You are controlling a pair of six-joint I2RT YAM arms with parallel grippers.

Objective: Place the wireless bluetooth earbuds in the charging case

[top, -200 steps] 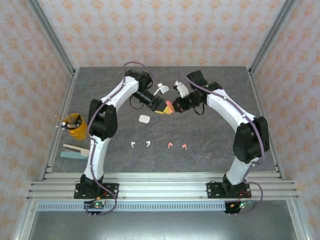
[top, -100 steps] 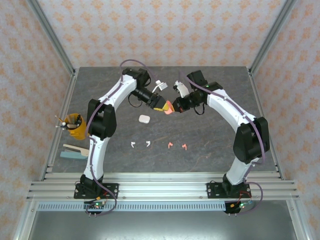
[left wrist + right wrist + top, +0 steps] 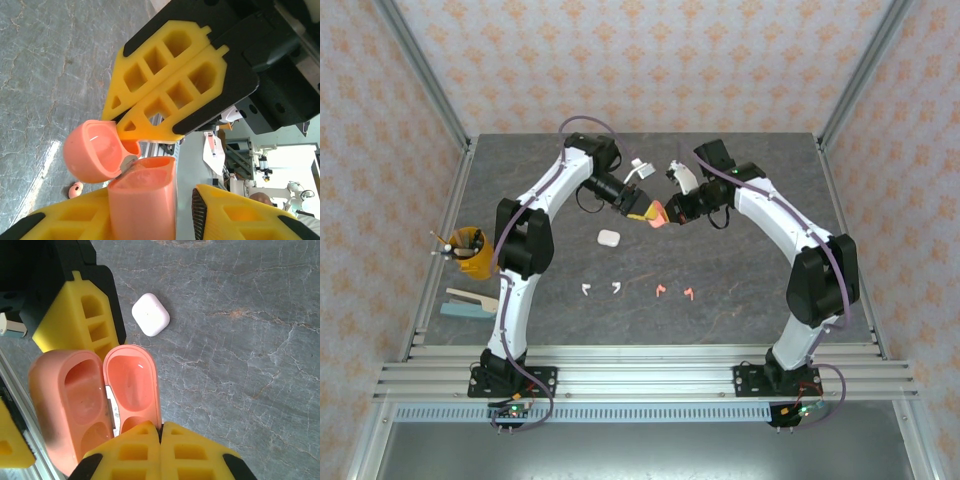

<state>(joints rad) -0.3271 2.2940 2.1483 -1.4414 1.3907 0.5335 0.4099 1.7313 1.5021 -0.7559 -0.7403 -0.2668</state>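
Coral case (image 3: 657,214) between left gripper's open fingers, lid (image 3: 131,385) propped by closed right gripper (image 3: 671,213); coral earbuds (image 3: 661,291) lying nearward, closer to right.

You have bright, even light, faint shadows on the counter (image 3: 740,270); left wrist view shows one glare patch there, background washed out.

1. Left wrist view: the coral-pink rounded plastic charging case (image 3: 142,210), lid open, runs off the frame at 6 o'clock, and the left gripper's fingers stand either side of it.
2. At 7 o'clock a tiny coral-pink earbud (image 3: 76,189) sits partly hidden behind that gripper's finger.
3. Top view: the white earbuds (image 3: 586,290) show small stems.
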